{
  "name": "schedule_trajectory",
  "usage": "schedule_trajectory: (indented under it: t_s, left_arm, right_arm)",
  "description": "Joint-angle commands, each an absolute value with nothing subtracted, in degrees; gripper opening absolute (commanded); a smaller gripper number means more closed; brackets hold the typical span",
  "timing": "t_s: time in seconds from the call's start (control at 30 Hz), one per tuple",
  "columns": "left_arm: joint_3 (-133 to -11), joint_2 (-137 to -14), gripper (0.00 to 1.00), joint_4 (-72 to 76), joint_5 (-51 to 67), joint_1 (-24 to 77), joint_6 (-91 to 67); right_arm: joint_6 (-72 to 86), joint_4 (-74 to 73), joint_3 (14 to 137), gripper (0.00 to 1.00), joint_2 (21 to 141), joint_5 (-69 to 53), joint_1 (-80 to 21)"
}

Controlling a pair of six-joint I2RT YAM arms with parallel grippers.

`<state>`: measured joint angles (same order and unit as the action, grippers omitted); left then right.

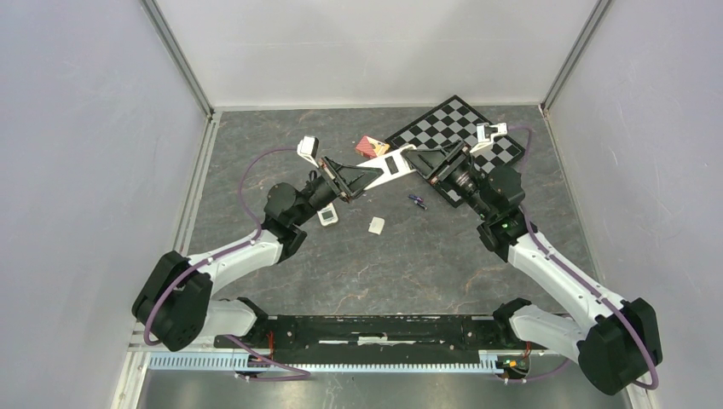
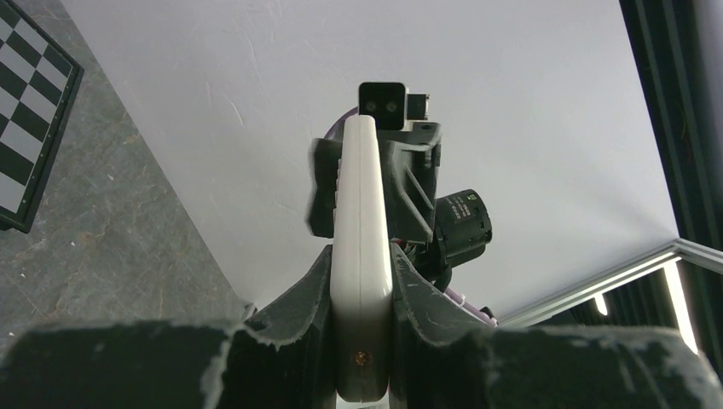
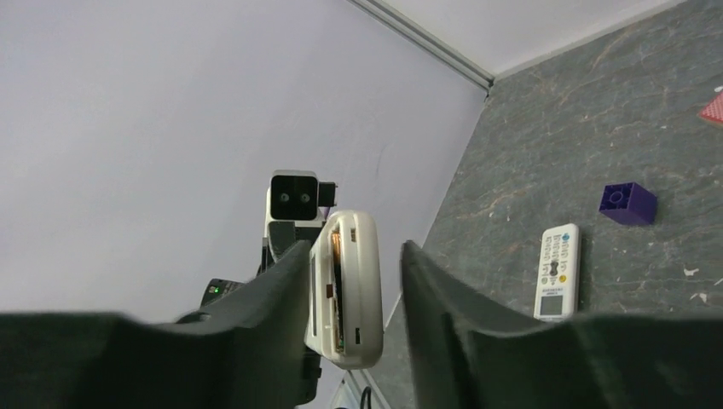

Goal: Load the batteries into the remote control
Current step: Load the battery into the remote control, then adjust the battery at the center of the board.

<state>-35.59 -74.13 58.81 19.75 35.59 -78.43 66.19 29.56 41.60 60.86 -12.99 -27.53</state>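
Both arms meet over the middle of the table at the remote control [image 1: 388,168], a slim pale bar held up off the surface. My left gripper [image 1: 351,181] is shut on one end; the left wrist view shows the remote control [image 2: 362,213] edge-on, pinched between both fingers [image 2: 311,290] of that gripper [image 2: 361,260]. My right gripper [image 1: 419,160] straddles the other end. In the right wrist view the remote control [image 3: 348,281] shows its open battery bay and rests against one finger [image 3: 286,281] of this gripper [image 3: 354,251], with a gap to the other. The batteries [image 1: 416,201], tiny and dark purple-blue, lie on the table below.
A second white remote [image 1: 328,215] [image 3: 556,271] lies buttons-up near the left arm. A small white piece [image 1: 376,225] sits at mid-table. A checkerboard [image 1: 456,128] and a red object [image 1: 371,146] are at the back. A purple block [image 3: 627,203] rests on the table.
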Motion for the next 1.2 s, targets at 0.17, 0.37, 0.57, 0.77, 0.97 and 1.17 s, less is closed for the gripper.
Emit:
schedule_trajectory:
  t_s: [0.17, 0.37, 0.57, 0.77, 0.97, 1.17]
  left_arm:
    - [-36.7, -73.0, 0.02, 57.8, 20.5, 35.4, -73.7]
    - [-36.2, -72.3, 0.02, 56.6, 21.7, 35.3, -72.4]
    - [-36.2, -70.5, 0.02, 49.3, 22.1, 34.5, -66.4]
    - [-31.9, -61.8, 0.02, 25.3, 4.5, 34.4, -47.0]
    - [-28.6, -54.8, 0.02, 19.9, -2.0, 34.4, -42.9]
    - [-28.4, -52.5, 0.02, 17.4, -2.6, 34.4, -40.7]
  right_arm:
    - [61.5, 29.5, 40.1, 0.76, 57.5, -16.5, -23.7]
    - [54.9, 28.4, 41.4, 0.71, 58.2, -23.7, -21.8]
    - [35.8, 10.5, 50.1, 0.72, 59.5, -23.4, -21.8]
    - [14.9, -5.7, 51.9, 0.74, 62.2, -14.2, -21.8]
    - [5.4, -5.4, 45.3, 0.62, 70.9, -9.1, -22.4]
    - [-5.4, -0.9, 44.7, 0.62, 80.3, -1.5, -26.7]
